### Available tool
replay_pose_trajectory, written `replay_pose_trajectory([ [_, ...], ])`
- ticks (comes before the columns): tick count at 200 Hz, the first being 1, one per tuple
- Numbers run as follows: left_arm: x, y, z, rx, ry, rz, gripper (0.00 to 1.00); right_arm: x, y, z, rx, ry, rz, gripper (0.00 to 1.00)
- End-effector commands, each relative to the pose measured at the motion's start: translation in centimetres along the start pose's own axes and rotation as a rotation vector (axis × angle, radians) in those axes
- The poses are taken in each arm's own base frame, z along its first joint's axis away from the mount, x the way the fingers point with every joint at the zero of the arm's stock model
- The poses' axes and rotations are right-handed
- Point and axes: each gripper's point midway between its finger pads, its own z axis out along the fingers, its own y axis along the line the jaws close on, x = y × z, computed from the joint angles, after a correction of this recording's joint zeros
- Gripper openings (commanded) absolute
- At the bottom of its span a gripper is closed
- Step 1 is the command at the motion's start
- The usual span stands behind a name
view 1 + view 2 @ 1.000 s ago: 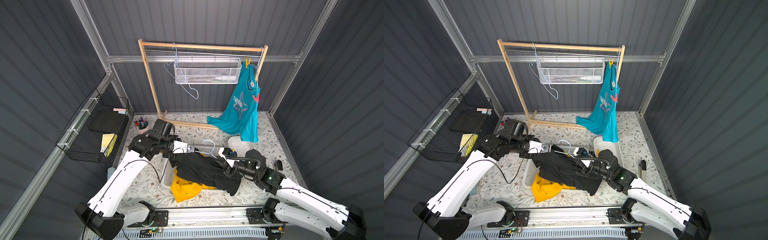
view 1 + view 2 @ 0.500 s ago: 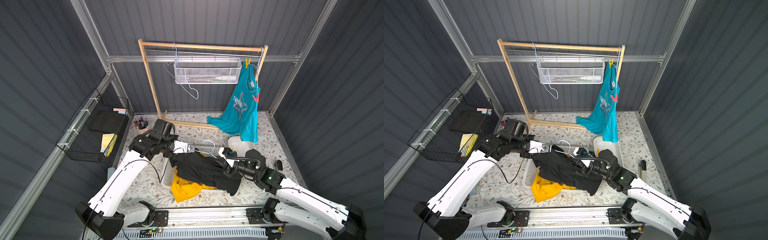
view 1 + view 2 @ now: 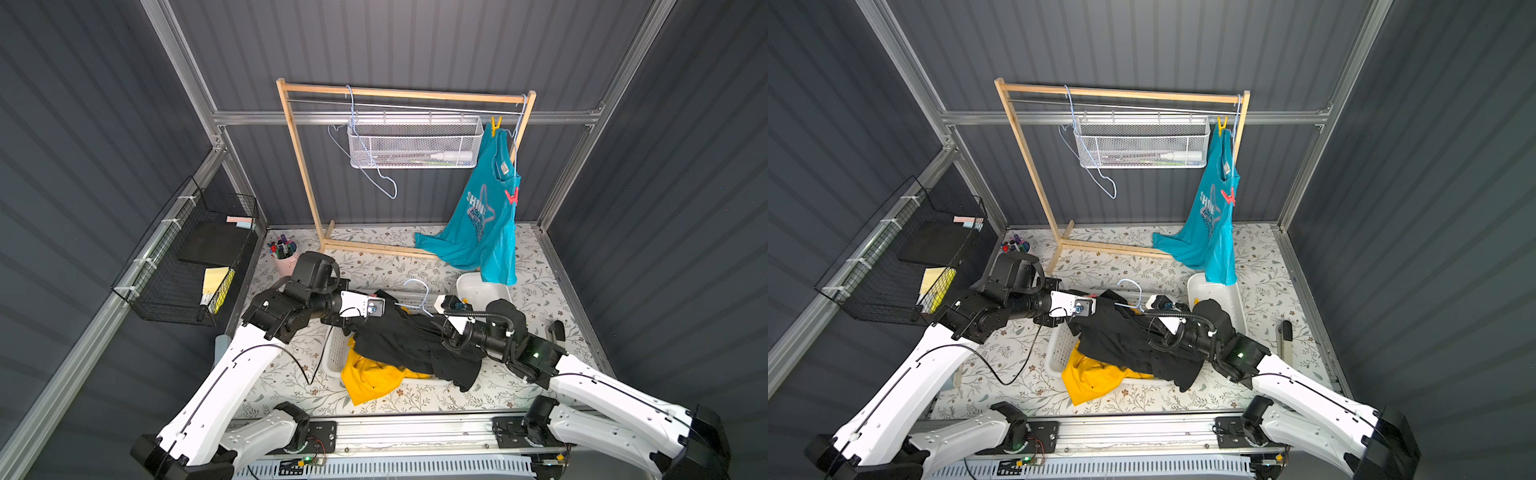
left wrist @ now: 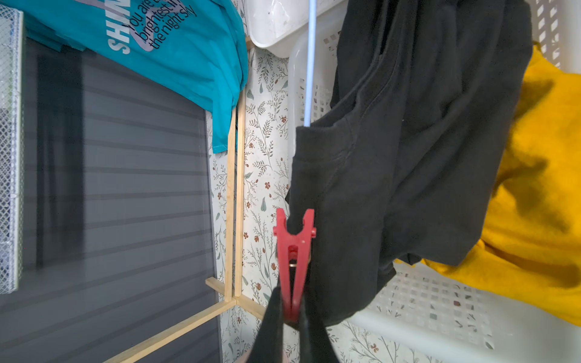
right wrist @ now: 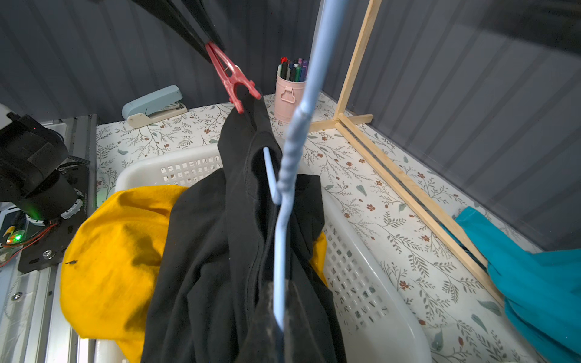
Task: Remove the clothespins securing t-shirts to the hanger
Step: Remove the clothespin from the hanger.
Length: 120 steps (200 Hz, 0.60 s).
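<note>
Clothespins showed at three places. At the left, a red clothespin (image 4: 294,257) was pinched by its handle ends in the left gripper (image 4: 290,311), which was closed tight on it. The peg's mouth stood spread around a bunched shoulder fold of the black t-shirt (image 4: 408,157). The handles appeared to be squeezed so that the bite would release.

The shirt was draped over a light blue hanger (image 5: 279,245). The hanger's wire was clamped in the fully closed right gripper (image 5: 279,317), seemingly so that the garment was kept raised above the white basket (image 5: 361,283) while the peg was worked off. A mustard-yellow t-shirt (image 3: 374,378) lay crumpled in that basket, and no peg could be seen on it.

Further right and back, the teal t-shirt (image 3: 486,232) hung at the end of the wooden rack (image 3: 303,166). It was pinned at the top by a yellow clothespin (image 3: 495,124) and lower down by another red clothespin (image 3: 512,197). Its cloth draped down to the floral worktop (image 3: 374,257).

The pinch and the spread mouth were shown only by the wrist views. In both top views the left gripper's fingertips were hidden behind its wrist and the black cloth. The two pegs on the teal shirt were shown only in the top views. A pale blue stapler (image 5: 154,105) was shown whole by the right wrist view alone.
</note>
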Motion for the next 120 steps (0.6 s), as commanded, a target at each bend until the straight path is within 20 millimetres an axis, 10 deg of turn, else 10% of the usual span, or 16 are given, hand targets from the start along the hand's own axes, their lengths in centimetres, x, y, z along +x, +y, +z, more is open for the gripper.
replay_pose_trajectory([
  [1, 0.1, -0.6, 0.3, 0.017, -0.013, -0.025, 0.12, 1.6, 0.2, 0.6, -0.016, 0.056, 0.030, 0.00],
  [120, -2.6, -2.9, -0.1, -0.036, -0.242, -0.147, 0.11, -4.9, 1.0, 4.4, -0.178, 0.016, 0.212, 0.01],
])
